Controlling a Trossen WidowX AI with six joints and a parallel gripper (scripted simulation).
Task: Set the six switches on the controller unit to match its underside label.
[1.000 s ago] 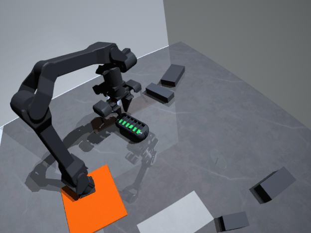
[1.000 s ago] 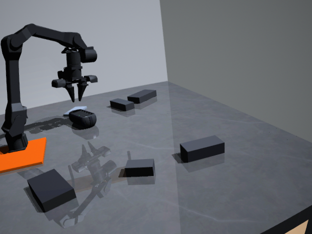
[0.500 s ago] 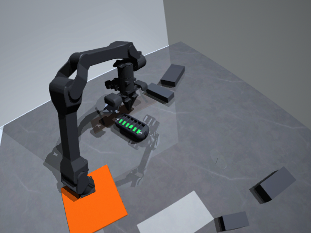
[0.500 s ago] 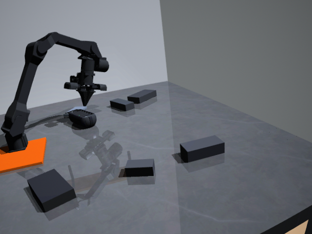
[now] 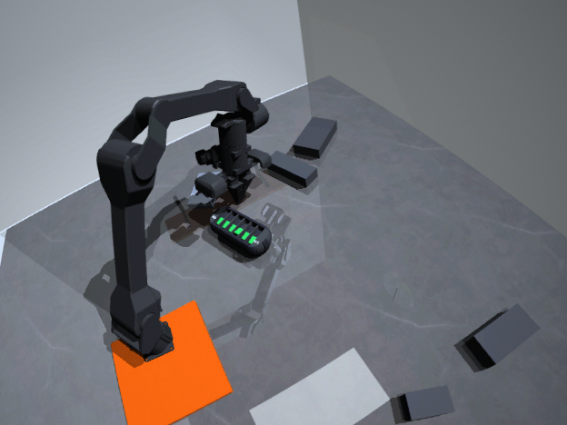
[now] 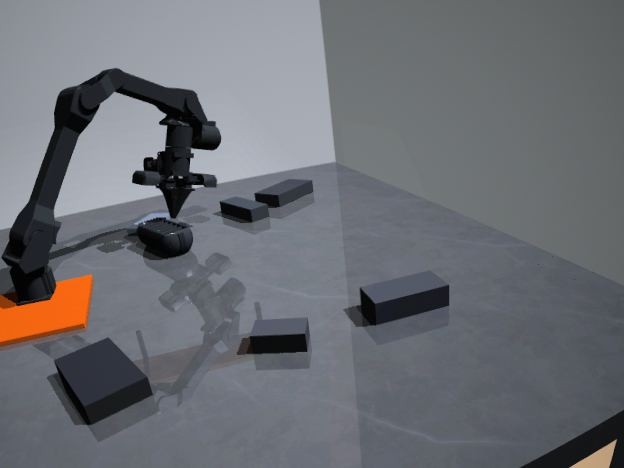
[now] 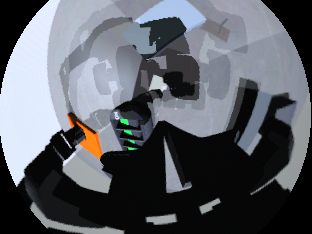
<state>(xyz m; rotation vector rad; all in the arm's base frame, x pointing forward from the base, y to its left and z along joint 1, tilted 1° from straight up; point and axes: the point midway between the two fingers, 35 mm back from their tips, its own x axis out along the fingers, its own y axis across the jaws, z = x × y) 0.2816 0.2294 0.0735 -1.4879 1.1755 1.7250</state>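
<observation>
The dark grey controller unit (image 5: 263, 241) (image 6: 178, 241) (image 7: 132, 111) lies flat on the bench with its row of rocker switches (image 5: 238, 231) facing up. Green ends show along the row's near side in the top view; which ends are pressed down is too small to tell. The underside label is hidden. My gripper (image 5: 238, 201) (image 6: 174, 216) (image 7: 162, 124) is shut and empty, pointing down, with its tips together above and just behind the unit in the top and exterior views. In the wrist view the fingers hide part of the switch row.
Plain dark grey blocks stand behind the unit (image 5: 293, 168) (image 5: 316, 133) and at the right (image 5: 505, 331) (image 6: 405, 297). Another block (image 6: 103, 375) is at the front left. A pale blue plate (image 7: 172, 11) lies behind the unit. An orange plate (image 5: 187, 375) (image 6: 55, 317) is at the arm's base.
</observation>
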